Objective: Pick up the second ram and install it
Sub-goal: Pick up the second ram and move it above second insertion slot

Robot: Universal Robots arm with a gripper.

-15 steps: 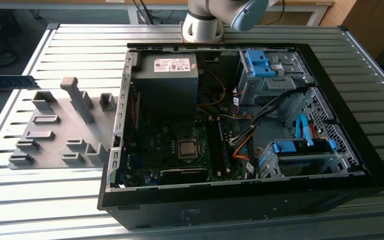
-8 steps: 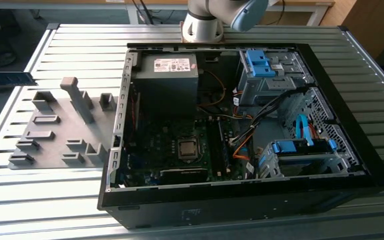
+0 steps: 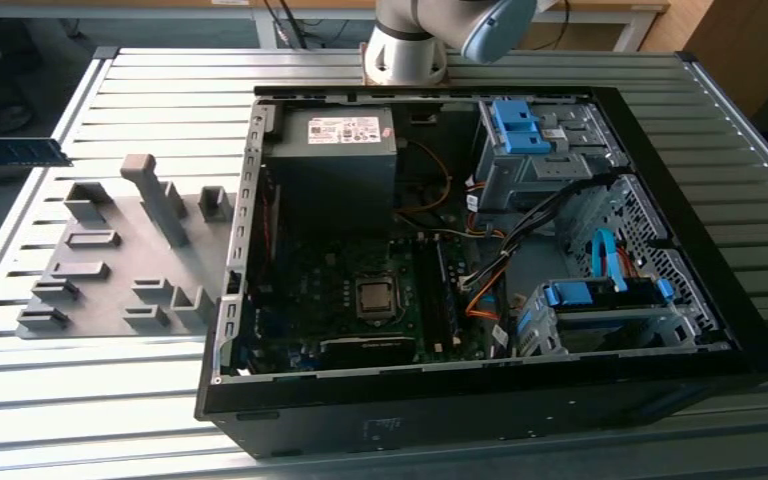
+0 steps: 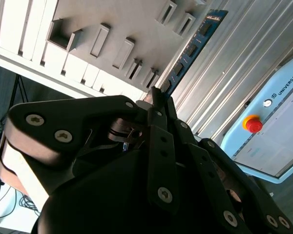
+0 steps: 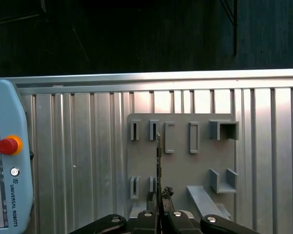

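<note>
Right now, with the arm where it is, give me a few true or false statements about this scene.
The gripper is shut on the second ram. True.
The computer case is closed. False: its side is open, showing the motherboard.
The grey holder plate lies on the slatted table beside the case. True.
The pendant's button is green. False: it is red.

A computer case (image 3: pixel 491 400) sits on the slatted table (image 3: pixel 91 400), toward the exterior view's right, with a holder plate (image 3: pixel 124 262) lying on the table just left of it. The arm's base (image 3: pixel 404 55) stands behind the case at the far edge. Inside the case, the power supply (image 3: pixel 337 150) is far left, the motherboard (image 3: pixel 344 300) nearer. Left of the plate, the ram stick (image 3: pixel 17 152) is clamped in the gripper (image 5: pixel 159 197).
</note>
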